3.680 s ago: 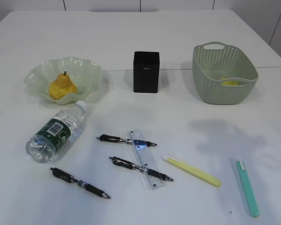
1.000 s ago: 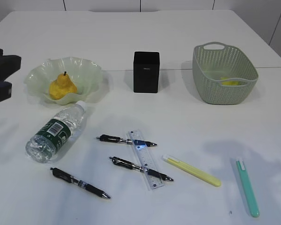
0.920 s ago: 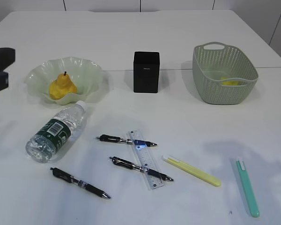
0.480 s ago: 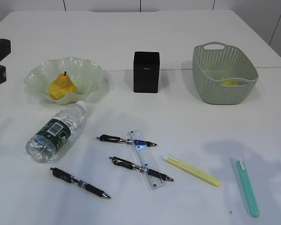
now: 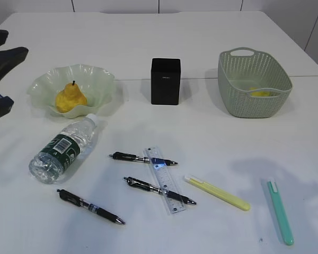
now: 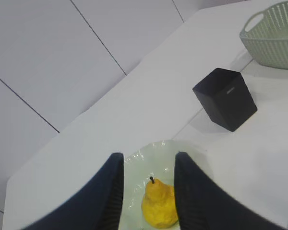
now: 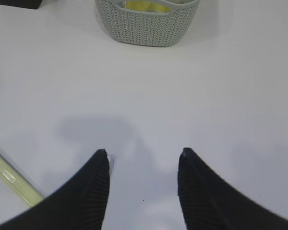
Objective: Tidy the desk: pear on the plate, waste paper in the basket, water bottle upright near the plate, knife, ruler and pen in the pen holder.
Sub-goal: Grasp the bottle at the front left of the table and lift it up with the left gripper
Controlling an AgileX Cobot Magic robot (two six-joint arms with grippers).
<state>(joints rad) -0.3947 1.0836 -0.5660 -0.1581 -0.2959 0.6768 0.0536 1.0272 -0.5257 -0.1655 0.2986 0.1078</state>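
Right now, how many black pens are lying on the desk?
3. One pen crosses the ruler near its top end, one crosses the ruler's middle, and one lies below the water bottle. None seems hidden.

Yellow-orange pear (image 5: 70,99), black pen holder (image 5: 165,81)

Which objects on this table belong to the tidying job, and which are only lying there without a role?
Belong to the job:
pear on the plate
basket
water bottle, lying down
ruler
three pens
pen holder
yellow knife and teal knife

Only lying there:
nothing visible
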